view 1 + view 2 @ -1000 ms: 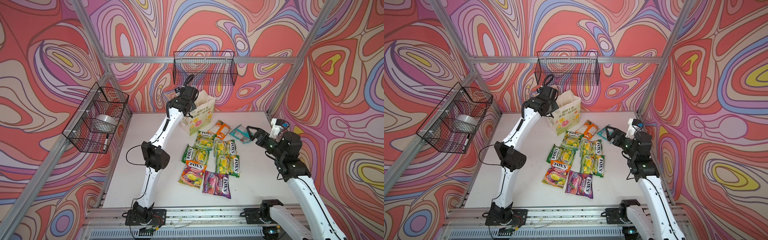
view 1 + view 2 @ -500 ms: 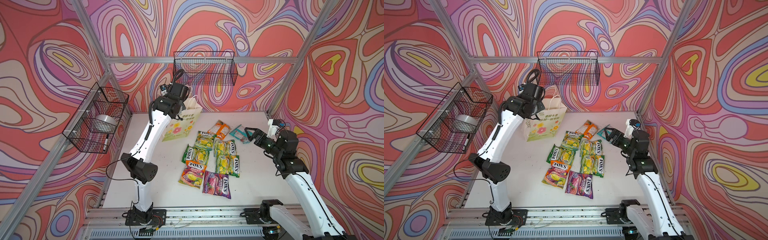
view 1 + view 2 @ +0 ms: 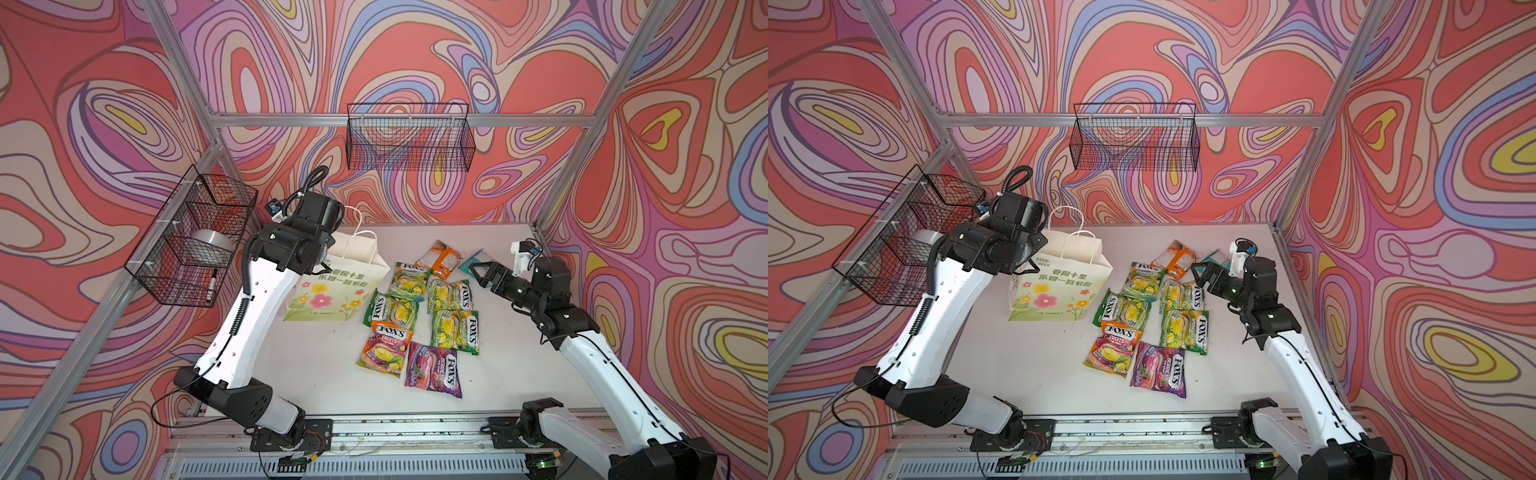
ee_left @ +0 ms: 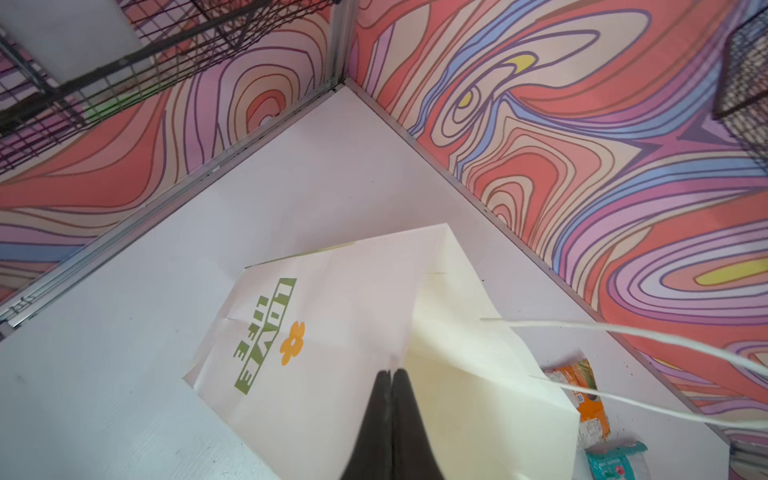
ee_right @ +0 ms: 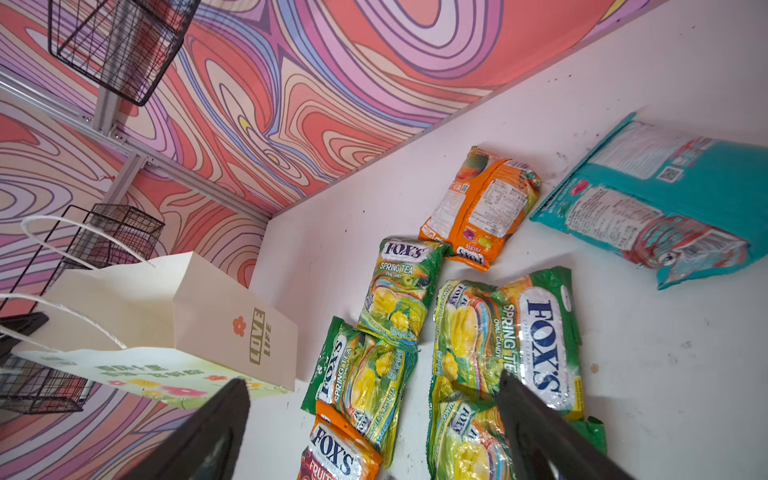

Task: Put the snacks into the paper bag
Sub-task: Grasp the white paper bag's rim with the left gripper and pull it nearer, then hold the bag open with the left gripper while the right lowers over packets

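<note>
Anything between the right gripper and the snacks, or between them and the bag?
Nothing visible. The right gripper hangs open above the snacks; bare table lies between them and the paper bag, whose rim the left gripper pinches.

Paper bag (image 3: 332, 286) being moved over table (image 3: 316, 374), rear left, just left of snacks (image 3: 419, 316); snacks flat mid-table in two rough columns, several touching; FRUITS packet (image 3: 386, 345) and BERRIES packet (image 3: 434, 370) nearest front, FRUITS left of BERRIES; rear right packet (image 3: 469, 261) slightly apart from cluster; right gripper (image 3: 478, 276) over table, right of cluster, near that packet; left gripper (image 4: 390, 374) on bag's top edge, left side; wire basket (image 3: 195, 241) on left wall; second wire basket (image 3: 409, 141) on back wall, above table.
</note>
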Available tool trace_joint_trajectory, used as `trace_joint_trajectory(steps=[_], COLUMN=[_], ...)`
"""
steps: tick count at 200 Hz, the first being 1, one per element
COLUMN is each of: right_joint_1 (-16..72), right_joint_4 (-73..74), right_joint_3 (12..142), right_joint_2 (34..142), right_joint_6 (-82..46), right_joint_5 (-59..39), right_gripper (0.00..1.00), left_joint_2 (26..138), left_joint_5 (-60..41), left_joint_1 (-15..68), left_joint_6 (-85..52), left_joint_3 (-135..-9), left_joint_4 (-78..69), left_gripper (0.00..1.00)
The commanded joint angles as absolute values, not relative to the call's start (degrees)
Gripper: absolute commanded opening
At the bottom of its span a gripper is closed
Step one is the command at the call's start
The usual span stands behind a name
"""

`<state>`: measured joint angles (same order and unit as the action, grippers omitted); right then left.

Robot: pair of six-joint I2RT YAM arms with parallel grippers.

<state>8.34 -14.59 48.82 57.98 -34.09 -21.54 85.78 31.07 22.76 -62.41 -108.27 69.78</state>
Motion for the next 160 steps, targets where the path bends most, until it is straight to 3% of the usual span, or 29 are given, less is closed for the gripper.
trace_joint_trajectory(steps=[1,83,99,117,160], right_joint_1=[9.87,13.26,13.74,14.30,15.15], right_joint_4=[-13.82,-13.59,-13.20,-12.80,-11.53], right_joint_3=[50.69,51.15,51.43,51.73,51.94], right_joint_2=[58.53,60.30,61.14,62.08,63.01], right_joint_6=[-33.32,-33.55,-33.68,-33.72,-34.27], right_joint_5=[-20.30,-17.41,-17.06,-16.55,-15.47], right_gripper=[0.97,0.98,0.98,0.98,0.98], left_joint_2=[83.45,72.42,69.28,66.88,65.84], left_joint_5=[26.74,18.29,16.29,15.61,14.90], left_joint_1=[20.28,18.33,18.43,18.58,19.81], left_joint_6=[-68.66,-75.85,-74.30,-70.22,-58.26], left_joint_3=[-103.46,-85.94,-81.58,-79.78,-81.04], left_joint_4=[68.90,60.28,58.16,57.64,61.00], left_gripper=[0.00,0.00,0.28,0.50,0.75])
